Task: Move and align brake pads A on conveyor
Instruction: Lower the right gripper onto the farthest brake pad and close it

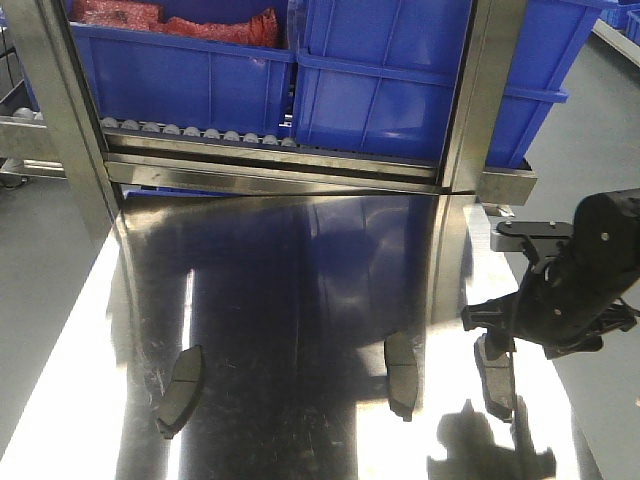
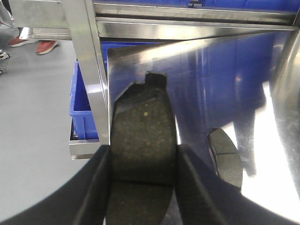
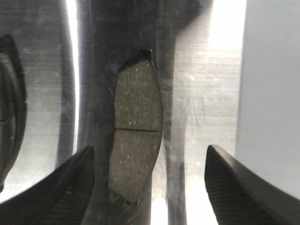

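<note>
Left fingers (image 2: 199,187) clamp a brake pad (image 2: 140,140), right fingers (image 3: 236,187) gape over another pad (image 3: 136,136), blue bins (image 1: 400,90) beyond

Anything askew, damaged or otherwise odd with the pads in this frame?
Nothing damaged or spilled. Spacing is uneven: the left brake pad lies far from the middle pad, which sits close to the right pad under the open right hand. All but the one in the left hand lie on the steel tabletop.

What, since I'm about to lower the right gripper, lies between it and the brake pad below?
Nothing visible. The right gripper is open, fingers either side of the brake pad lying bare on the steel tabletop.
</note>
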`<state>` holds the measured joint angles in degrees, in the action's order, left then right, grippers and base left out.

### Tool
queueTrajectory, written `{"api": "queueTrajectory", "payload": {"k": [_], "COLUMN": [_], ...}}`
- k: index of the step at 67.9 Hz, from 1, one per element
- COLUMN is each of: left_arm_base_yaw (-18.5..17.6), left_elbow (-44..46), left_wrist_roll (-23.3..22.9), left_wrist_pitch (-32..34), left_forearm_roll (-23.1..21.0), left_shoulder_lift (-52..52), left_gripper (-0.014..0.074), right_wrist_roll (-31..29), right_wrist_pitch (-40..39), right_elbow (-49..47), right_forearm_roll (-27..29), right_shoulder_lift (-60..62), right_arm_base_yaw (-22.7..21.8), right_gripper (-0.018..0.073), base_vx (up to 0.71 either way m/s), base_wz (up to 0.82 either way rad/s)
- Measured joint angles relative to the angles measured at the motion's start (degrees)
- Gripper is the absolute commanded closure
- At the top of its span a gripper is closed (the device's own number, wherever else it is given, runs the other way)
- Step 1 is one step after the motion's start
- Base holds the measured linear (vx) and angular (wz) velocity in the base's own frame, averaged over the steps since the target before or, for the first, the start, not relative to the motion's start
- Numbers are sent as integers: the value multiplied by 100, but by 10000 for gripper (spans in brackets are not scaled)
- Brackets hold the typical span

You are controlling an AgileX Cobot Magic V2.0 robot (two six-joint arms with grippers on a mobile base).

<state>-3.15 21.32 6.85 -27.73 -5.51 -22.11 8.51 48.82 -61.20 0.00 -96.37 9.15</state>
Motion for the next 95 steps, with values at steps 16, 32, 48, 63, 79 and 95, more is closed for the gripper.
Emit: {"api": "queueTrajectory", "payload": {"k": [16,32,48,63,79,95], "left_arm_base_yaw": [0,0,0,0,0,0], "left_elbow": [0,0,0,0,0,0], "left_wrist_roll": [0,0,0,0,0,0], "left_wrist_pitch": [0,0,0,0,0,0], "left_forearm_roll": [0,0,0,0,0,0], "left_shoulder_lift": [0,0,0,0,0,0], "left_gripper": [603,603,603,603,603,603], "right_wrist_roll": [0,0,0,0,0,-110], "right_wrist_pitch": [146,158,187,211,211,211], "right_elbow": [-343,-456,-456,-456,-456,-448], "right_forearm_roll": [0,0,0,38,57,51], "right_shoulder_lift": [-611,-939,-1083,-1083,-1083,-1046], "right_arm_base_yaw": [0,0,1,1,21,21], "right_gripper": [74,74,98,292,577,570], "base_vx": [0,0,0,0,0,0], "base_wz": [0,0,0,0,0,0]}}
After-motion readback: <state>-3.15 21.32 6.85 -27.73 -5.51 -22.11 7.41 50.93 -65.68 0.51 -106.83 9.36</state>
